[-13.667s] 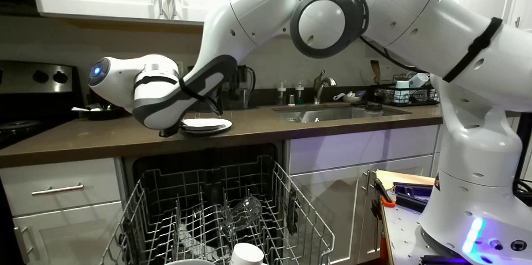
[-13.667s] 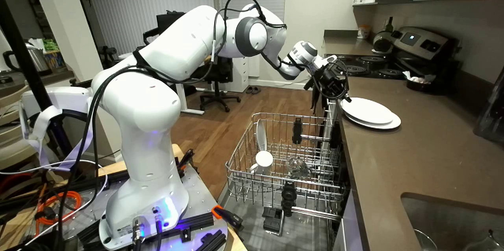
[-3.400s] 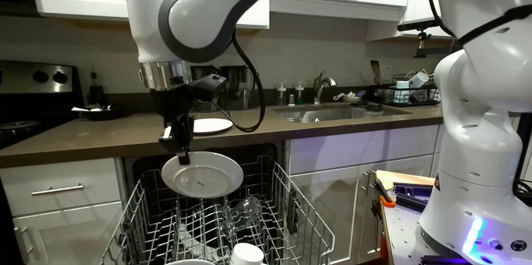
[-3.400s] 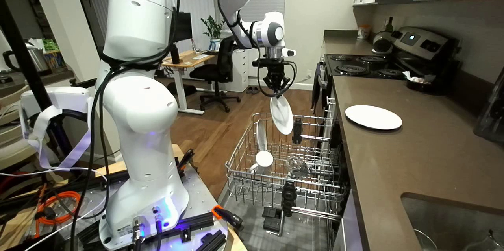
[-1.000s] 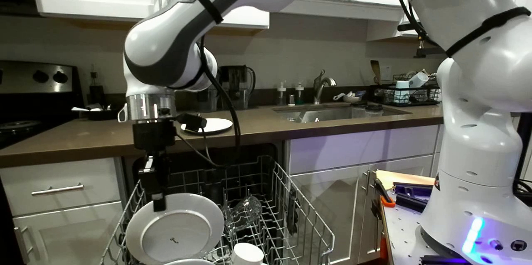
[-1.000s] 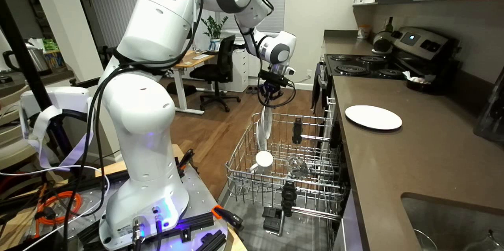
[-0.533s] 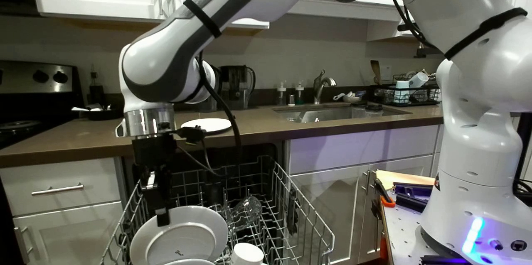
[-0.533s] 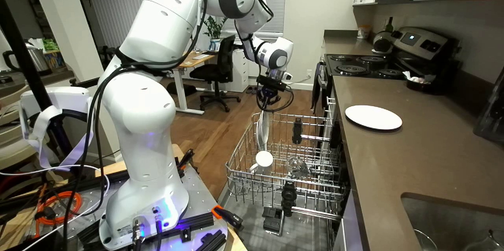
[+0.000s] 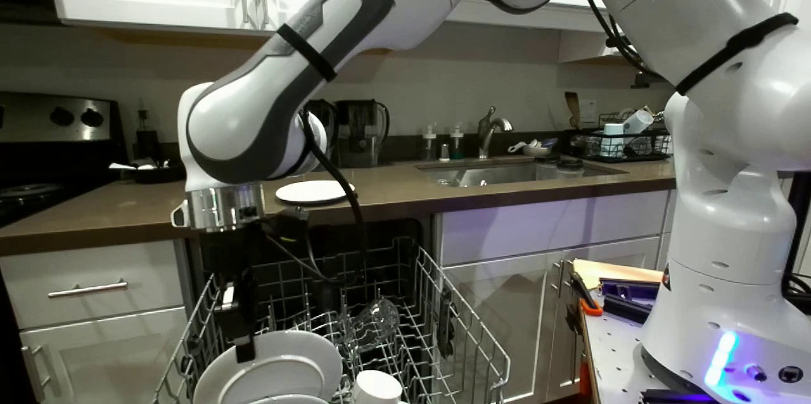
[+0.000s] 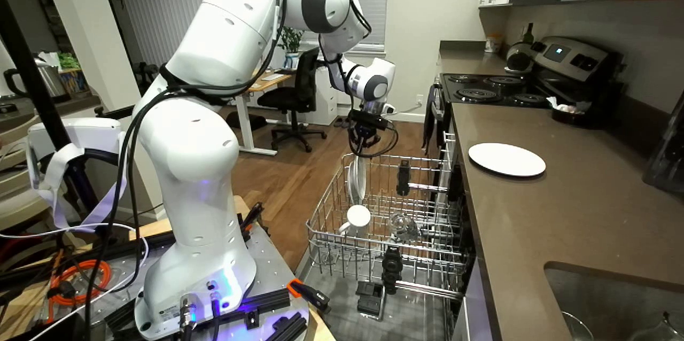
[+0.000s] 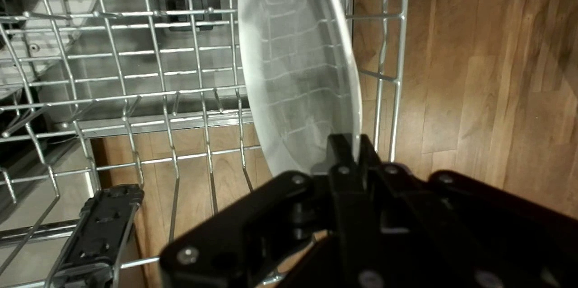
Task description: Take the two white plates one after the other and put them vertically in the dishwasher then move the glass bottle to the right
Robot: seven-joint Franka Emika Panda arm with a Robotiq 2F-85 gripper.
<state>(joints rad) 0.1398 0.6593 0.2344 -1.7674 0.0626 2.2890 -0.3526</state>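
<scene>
Left edge: pale grey wire rack (image 9: 184, 342) with upright tines, standing out from the built-in, dark-lined dishwasher (image 9: 380, 232).

Next: my black two-fingered end effector (image 11: 354, 149), pointing down over the rack; fingers drawn in to a rim's thickness, one on either side.

Pinched between them: glossy white round plate (image 9: 279, 363), near vertical, inside the rack, lower edge out of sight; whether it sits between tines I cannot tell. Step in hand, as I judge it: seating this plate. Handling: press it down in its own plane; let the tines take the weight before I let go; part the fingers only slightly, since a white upright dish (image 9: 291, 400) stands just beside, touching or not unclear; then rise along the rim without dragging it.

Beyond: matching white round plate (image 9: 313, 192), flat on the brown countertop (image 9: 158, 204), to be fetched afterwards.

Further right, in the rack: clear glass vessel (image 9: 380, 318), tilted; whether it is the task's bottle I cannot tell. In front of it: white cup (image 9: 377, 386). A sideways swing could knock either; best to lift clear first.
</scene>
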